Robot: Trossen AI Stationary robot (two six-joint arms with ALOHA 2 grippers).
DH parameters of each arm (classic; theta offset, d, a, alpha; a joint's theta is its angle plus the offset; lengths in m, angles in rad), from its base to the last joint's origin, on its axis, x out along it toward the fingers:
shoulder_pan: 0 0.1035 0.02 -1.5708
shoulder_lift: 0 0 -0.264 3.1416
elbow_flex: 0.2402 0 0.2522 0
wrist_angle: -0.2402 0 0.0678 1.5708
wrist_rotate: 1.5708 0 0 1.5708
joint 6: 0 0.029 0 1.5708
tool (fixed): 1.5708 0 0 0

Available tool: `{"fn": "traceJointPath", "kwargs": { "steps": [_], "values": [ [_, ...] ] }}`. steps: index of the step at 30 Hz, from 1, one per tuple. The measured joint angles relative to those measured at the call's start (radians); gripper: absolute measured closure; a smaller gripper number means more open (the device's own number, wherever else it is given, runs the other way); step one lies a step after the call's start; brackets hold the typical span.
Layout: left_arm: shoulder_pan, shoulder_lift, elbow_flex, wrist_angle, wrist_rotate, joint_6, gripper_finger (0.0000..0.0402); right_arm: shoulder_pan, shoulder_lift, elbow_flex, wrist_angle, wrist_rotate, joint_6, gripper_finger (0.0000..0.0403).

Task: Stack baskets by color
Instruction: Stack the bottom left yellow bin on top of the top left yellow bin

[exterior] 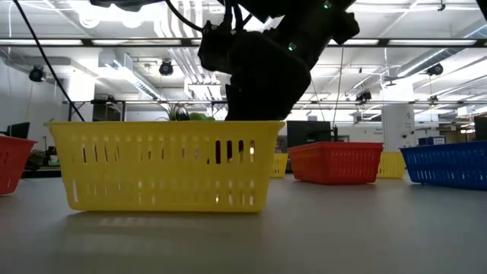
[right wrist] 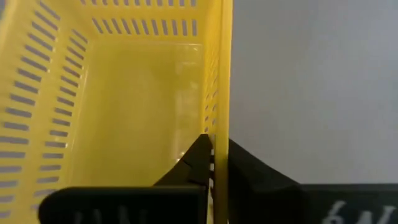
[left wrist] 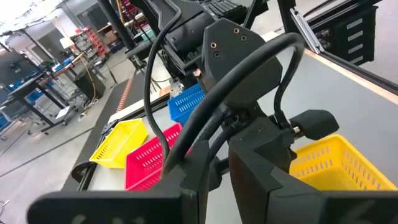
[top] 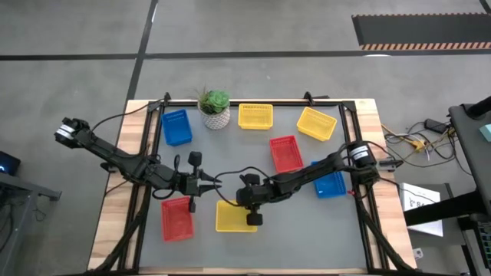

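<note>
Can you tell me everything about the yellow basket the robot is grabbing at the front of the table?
The yellow basket is a small, shallow rectangle that looks like plastic, with rows of slots cut through its walls and a smooth floor. It is empty, sits upright and flat on the grey table near the front edge, beside a red basket. The right end effector is shut on one wall, one finger inside and one outside. Nothing else touches it.

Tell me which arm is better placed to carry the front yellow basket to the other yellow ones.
Right, probably: the right gripper is shut on the front yellow basket's wall. The left gripper hangs beside it, holding nothing.
</note>
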Motion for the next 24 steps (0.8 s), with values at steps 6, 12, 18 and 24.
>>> {"fn": "traceJointPath", "kwargs": {
  "steps": [6,12,18,24],
  "values": [
    [0.000,0.000,0.000,0.000,0.000,0.000,0.0356,-0.002,-0.042,0.000,-0.011,0.002,-0.025,0.0394],
    [0.000,0.000,0.000,0.000,0.000,0.000,0.0356,-0.007,-0.106,0.000,-0.078,-0.045,-0.059,0.0394],
    [0.000,0.000,0.000,0.000,0.000,0.000,0.0356,-0.027,-0.176,0.000,-0.183,-0.075,-0.080,0.0394],
    [0.000,0.000,0.000,0.000,0.000,-0.001,0.0356,-0.083,-0.278,0.000,-0.322,-0.066,-0.103,0.0394]
  ]
}}
